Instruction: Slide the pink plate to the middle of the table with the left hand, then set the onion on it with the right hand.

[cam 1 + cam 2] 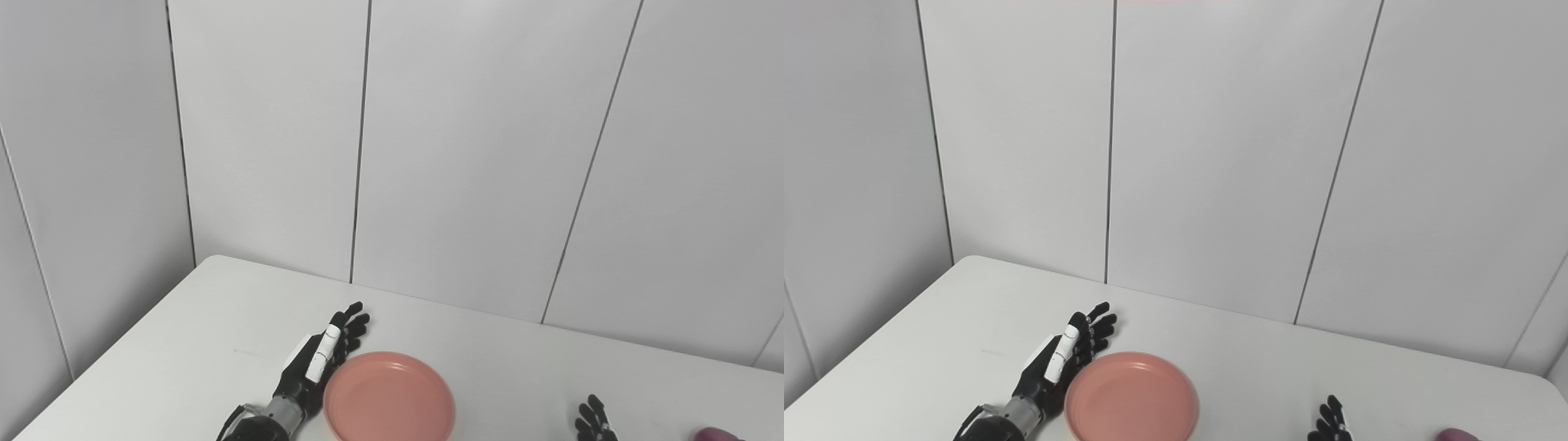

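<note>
The pink plate (389, 397) lies on the white table (202, 331) near the bottom edge of the picture, and nothing is on it. My left hand (318, 361) stands open on edge against the plate's left rim, fingers stretched toward the wall. Only the spread fingertips of my right hand (593, 421) show at the bottom right, apart from the plate and holding nothing. A sliver of the purple onion (713, 435) peeks in at the bottom right corner, to the right of that hand.
White wall panels (465, 153) rise behind the table's far edge. The table's left edge runs diagonally down to the bottom left corner.
</note>
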You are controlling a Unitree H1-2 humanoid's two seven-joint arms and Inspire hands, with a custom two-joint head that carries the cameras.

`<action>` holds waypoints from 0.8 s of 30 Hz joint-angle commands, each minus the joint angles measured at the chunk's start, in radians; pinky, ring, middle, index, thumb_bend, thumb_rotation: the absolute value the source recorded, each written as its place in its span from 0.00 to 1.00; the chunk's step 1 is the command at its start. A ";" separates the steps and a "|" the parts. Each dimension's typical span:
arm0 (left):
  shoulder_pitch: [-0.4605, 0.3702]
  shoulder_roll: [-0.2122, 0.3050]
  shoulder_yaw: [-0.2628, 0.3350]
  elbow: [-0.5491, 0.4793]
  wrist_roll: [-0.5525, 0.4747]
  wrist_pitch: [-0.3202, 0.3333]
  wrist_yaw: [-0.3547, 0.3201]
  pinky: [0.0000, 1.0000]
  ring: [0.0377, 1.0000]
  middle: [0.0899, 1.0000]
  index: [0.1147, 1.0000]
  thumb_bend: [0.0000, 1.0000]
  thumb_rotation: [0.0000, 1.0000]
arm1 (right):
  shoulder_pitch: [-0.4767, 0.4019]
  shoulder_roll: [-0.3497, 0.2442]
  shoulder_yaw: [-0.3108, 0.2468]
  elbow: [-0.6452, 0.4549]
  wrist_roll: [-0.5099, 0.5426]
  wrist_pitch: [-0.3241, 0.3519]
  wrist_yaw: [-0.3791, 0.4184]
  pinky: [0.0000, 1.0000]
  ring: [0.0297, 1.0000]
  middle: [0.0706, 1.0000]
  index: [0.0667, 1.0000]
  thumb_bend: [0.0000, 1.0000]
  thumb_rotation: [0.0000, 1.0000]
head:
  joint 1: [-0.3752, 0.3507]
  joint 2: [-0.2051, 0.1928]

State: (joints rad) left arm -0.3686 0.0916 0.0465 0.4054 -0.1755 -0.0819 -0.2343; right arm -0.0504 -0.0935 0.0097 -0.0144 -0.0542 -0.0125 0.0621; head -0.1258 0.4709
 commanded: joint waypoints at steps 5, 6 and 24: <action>-0.051 -0.021 -0.026 -0.039 0.010 0.026 0.003 1.00 0.98 0.94 0.94 0.86 0.99 | -0.033 0.013 0.004 -0.033 -0.016 -0.002 -0.017 0.98 0.96 0.96 0.99 0.68 0.86 | -0.031 -0.004; -0.053 -0.023 -0.030 -0.039 0.010 0.032 0.002 1.00 0.98 0.94 0.94 0.86 0.99 | -0.034 0.015 0.006 -0.033 -0.020 -0.002 -0.019 0.98 0.96 0.96 0.99 0.68 0.86 | -0.042 -0.006; -0.085 -0.043 -0.056 0.033 0.032 -0.019 0.001 1.00 0.97 0.94 0.94 0.87 0.99 | -0.035 0.031 0.020 -0.047 -0.059 0.022 -0.030 0.94 0.95 0.96 0.99 0.64 0.87 | -0.059 0.005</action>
State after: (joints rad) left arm -0.3909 0.0538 -0.0016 0.4541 -0.1557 -0.0636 -0.2353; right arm -0.0518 -0.0646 0.0275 -0.0233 -0.1084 0.0086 0.0418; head -0.1841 0.4740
